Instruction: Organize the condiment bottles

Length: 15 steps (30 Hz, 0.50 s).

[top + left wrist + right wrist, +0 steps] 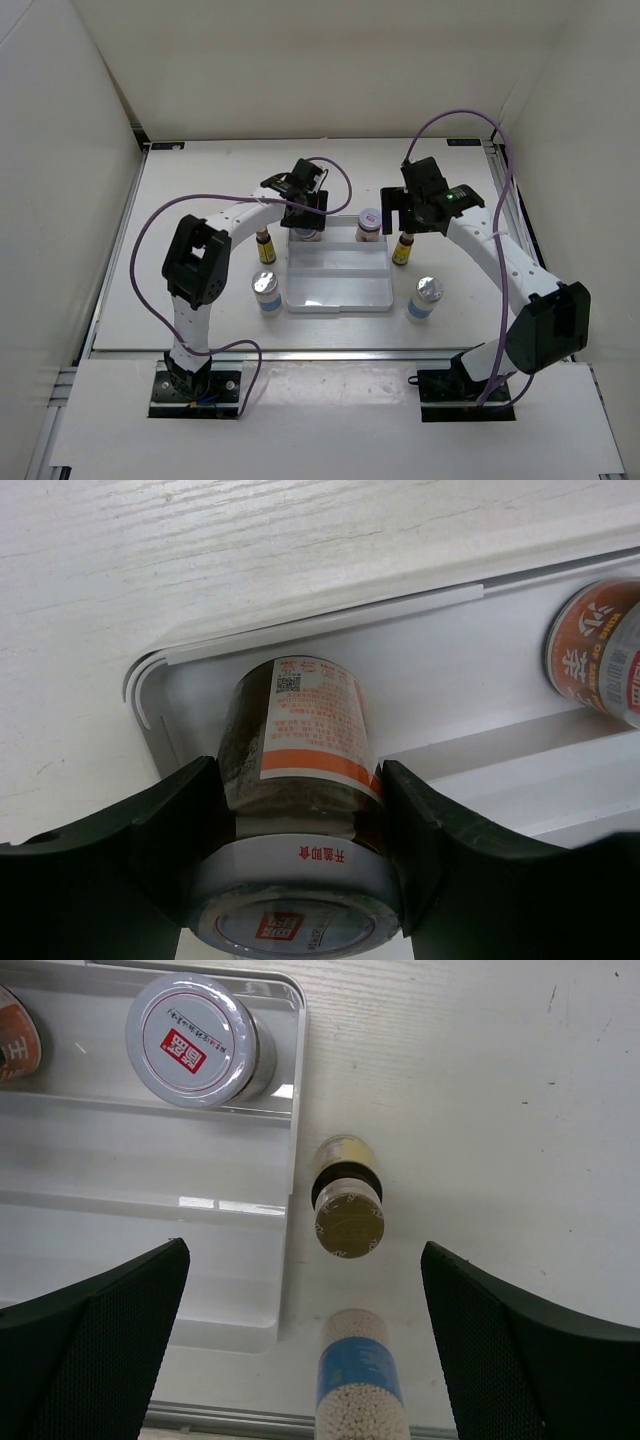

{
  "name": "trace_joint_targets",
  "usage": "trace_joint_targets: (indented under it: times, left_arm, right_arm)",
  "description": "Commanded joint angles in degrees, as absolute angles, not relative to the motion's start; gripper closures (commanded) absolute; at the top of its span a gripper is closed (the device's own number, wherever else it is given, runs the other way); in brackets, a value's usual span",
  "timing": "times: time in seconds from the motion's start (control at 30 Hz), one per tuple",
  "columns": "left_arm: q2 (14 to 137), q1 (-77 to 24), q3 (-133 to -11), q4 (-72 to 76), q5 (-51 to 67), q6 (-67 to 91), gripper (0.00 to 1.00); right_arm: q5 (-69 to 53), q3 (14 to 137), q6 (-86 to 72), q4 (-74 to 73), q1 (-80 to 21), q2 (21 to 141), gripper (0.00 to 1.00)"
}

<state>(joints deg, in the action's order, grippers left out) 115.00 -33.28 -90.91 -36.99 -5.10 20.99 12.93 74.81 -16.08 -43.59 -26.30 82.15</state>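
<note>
My left gripper [303, 215] [300, 825] is shut on a squat pale jar [300, 750] with a red-marked lid, at the left end of the white tray's [338, 290] far slot. The second jar [369, 226] [195, 1040] [600, 650] stands at that slot's right end. My right gripper [420, 208] [305, 1260] is open and empty above a slim dark yellow-labelled bottle [403, 249] [346, 1210] just right of the tray. The other dark bottle [266, 246] stands left of the tray. Two blue-labelled shakers [266, 293] [425, 297] stand at the tray's near corners; the right one shows in the right wrist view [362, 1380].
The tray's [150, 1220] two nearer slots hold nothing. White walls enclose the table on the left, back and right. A metal rail runs along the table's near edge [330, 352]. Purple cables loop above both arms.
</note>
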Motion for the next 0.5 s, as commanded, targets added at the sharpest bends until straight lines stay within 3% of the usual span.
trace_joint_targets:
  times: [0.0,0.17,0.47]
  left_arm:
    - [115.31,-33.31,-92.99,-37.97,-4.48,21.09,0.82]
    - [118.12,-33.31,-94.92,-39.63,-1.68,21.09,0.78]
    - [119.79,-33.31,-99.57,-41.4,-2.2,21.62,0.36]
  right_arm:
    - [13.53,74.09,-16.69,-44.03,-26.28,82.97,0.0]
    - [14.06,73.48,-16.7,-44.56,-26.28,85.51,0.01]
    - [15.29,72.33,-17.23,-44.56,-25.76,86.04,0.06]
